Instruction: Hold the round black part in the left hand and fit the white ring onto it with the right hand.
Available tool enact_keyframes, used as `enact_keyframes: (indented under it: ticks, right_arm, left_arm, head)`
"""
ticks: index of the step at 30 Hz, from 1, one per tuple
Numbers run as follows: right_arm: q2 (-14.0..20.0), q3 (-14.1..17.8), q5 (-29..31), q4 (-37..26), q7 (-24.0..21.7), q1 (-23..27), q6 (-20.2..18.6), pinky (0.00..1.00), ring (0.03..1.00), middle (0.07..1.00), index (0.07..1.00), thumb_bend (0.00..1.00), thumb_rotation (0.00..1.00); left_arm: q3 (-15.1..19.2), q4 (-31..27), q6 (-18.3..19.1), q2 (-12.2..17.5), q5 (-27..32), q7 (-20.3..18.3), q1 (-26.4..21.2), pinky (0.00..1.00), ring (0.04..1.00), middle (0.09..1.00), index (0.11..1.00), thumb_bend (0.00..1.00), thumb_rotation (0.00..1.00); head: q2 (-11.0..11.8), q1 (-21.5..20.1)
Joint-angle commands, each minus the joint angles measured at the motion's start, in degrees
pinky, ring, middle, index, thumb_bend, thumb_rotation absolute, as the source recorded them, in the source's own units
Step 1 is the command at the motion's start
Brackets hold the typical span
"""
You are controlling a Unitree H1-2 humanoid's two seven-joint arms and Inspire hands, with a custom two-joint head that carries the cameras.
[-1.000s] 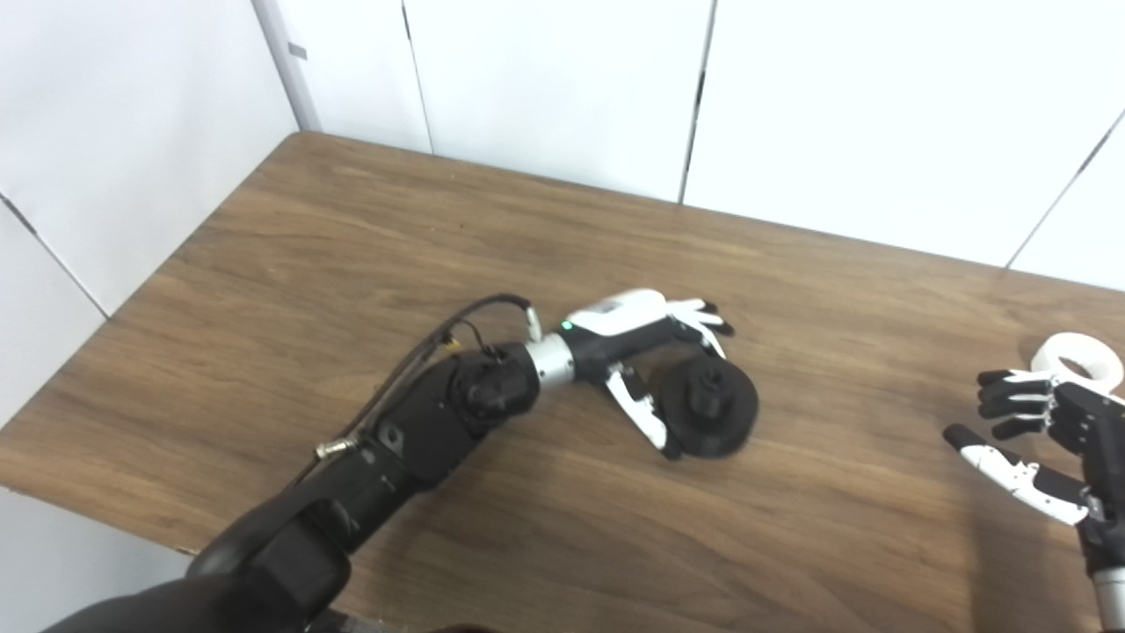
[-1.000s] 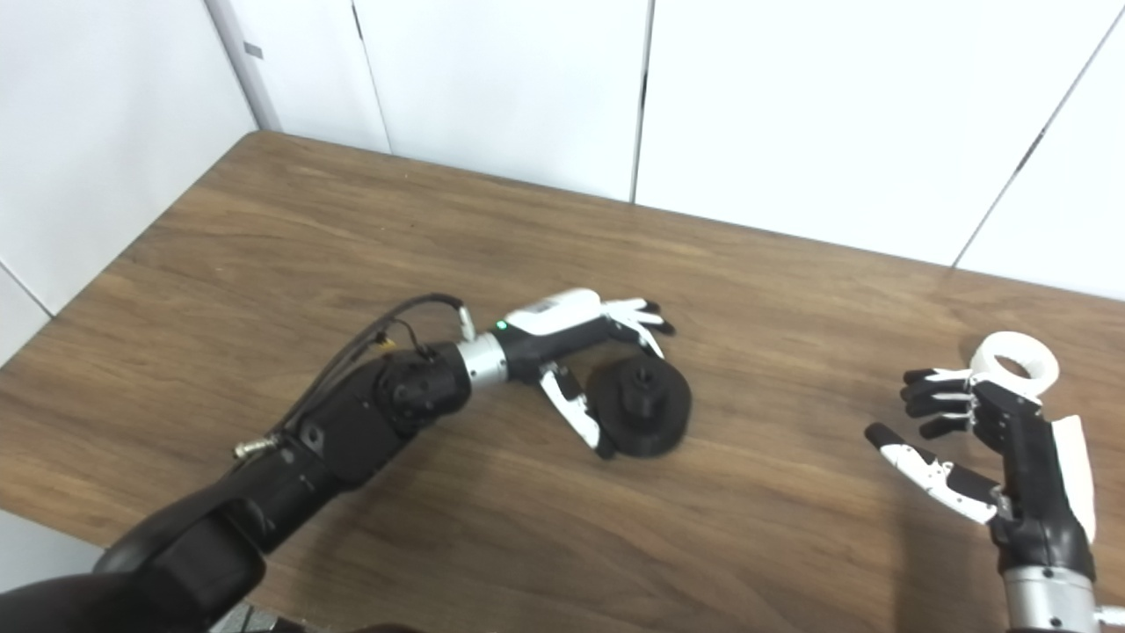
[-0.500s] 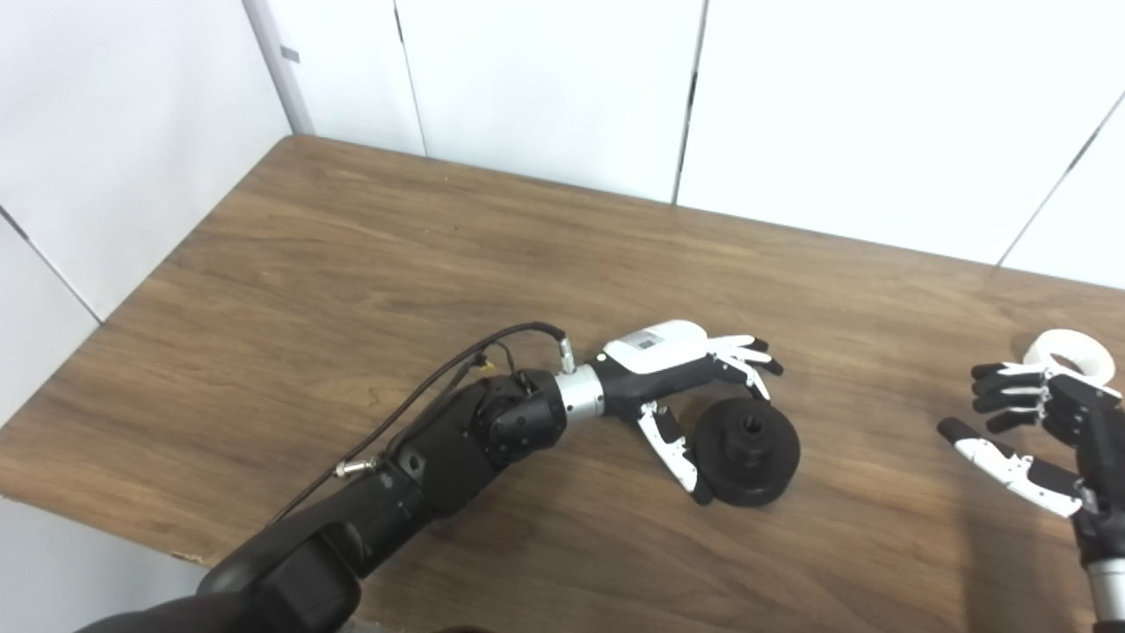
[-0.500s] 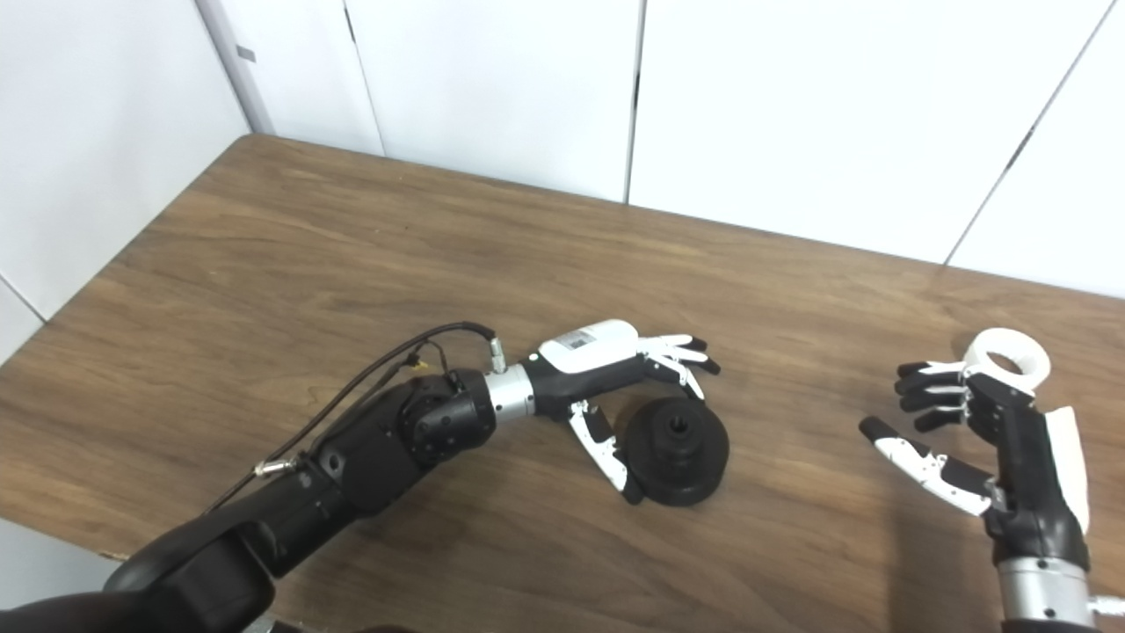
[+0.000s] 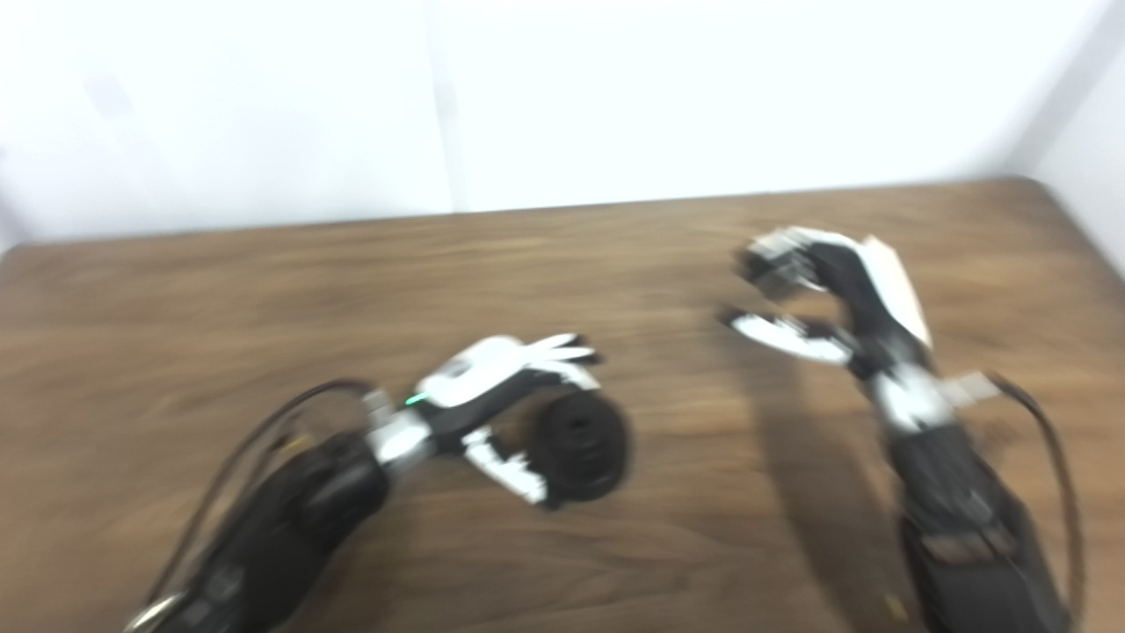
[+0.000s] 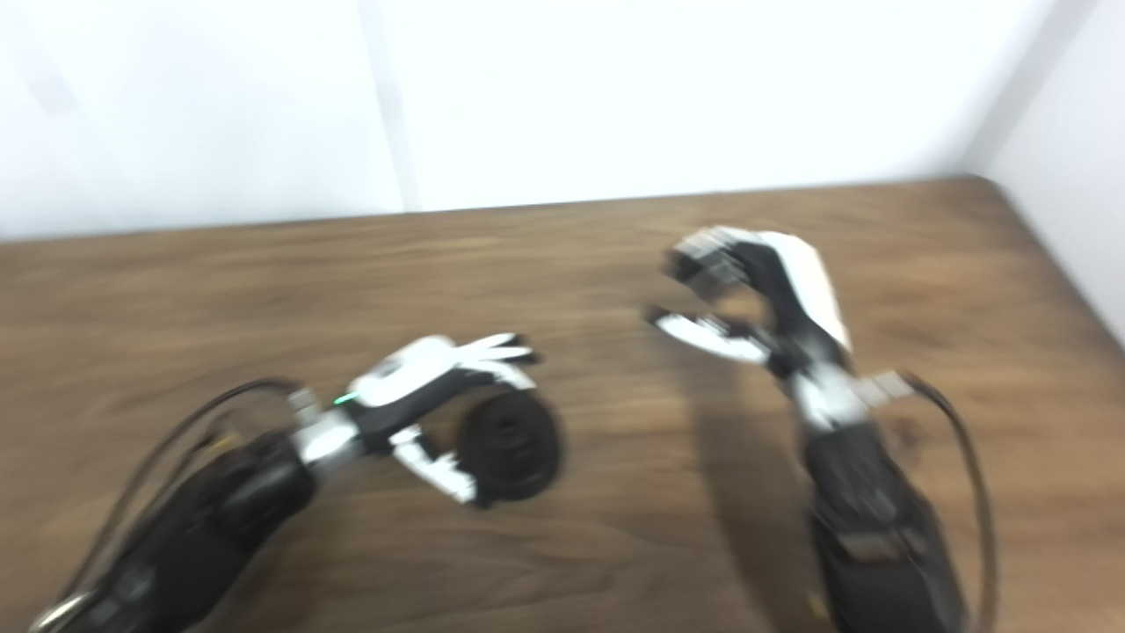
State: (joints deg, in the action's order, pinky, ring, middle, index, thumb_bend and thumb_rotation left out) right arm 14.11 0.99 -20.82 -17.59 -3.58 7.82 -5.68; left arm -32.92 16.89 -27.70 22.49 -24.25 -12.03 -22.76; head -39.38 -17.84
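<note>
Blurry frames. Your left hand (image 5: 505,400) is spread wide around the round black part (image 5: 582,446), fingers and thumb gripping it above the table (image 5: 264,290). Your right hand (image 5: 822,299) is open, holding nothing; the part is well apart.

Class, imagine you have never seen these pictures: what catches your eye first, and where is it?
The round black part is held above the wooden table, with the left hand cupped around it. To its right, the right hand hangs open above the table. Everything is blurred, and no white ring can be made out.
</note>
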Motion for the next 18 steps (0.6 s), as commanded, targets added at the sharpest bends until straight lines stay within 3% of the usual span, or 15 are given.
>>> enact_keyframes:
  ticks: [1,5,8,12,18]
  right_arm:
    - [1.87,0.13,-2.18,-2.38,-0.46,4.60,-1.30,0.47,0.565,0.653,0.498,0.51,0.14]
    - [3.73,-1.37,-8.63,-2.84,-2.68,10.93,-6.72,0.46,0.561,0.658,0.498,0.51,0.15]
    - [5.39,-2.40,-12.78,-2.19,-4.38,15.26,-10.15,0.46,0.572,0.667,0.498,0.51,0.14]
    - [8.33,-3.61,-18.24,-0.18,-5.95,19.74,-12.78,0.50,0.603,0.682,0.498,0.51,0.14]
    - [12.21,-4.90,-23.57,3.73,-9.00,22.20,-15.51,0.52,0.672,0.724,0.498,0.51,0.15]
  left_arm:
    - [-2.11,0.68,0.79,3.55,-0.29,-3.26,1.71,0.87,0.972,0.909,0.488,0.52,0.07]
    - [-3.95,0.83,0.79,6.11,0.38,-2.50,1.10,0.87,0.971,0.912,0.489,0.52,0.07]
    - [-5.20,1.39,0.78,7.51,1.69,-1.85,0.62,0.86,0.967,0.910,0.489,0.52,0.07]
    - [-6.79,2.07,0.78,8.99,3.56,-1.68,-0.13,0.86,0.969,0.914,0.489,0.52,0.07]
    - [-8.17,2.25,0.78,10.01,5.28,-1.39,-0.98,0.87,0.970,0.909,0.489,0.52,0.07]
  head:
    - [0.90,-3.70]
    - [3.51,-12.91]
    - [4.86,-17.17]
    - [5.95,-19.32]
    - [6.82,-20.27]
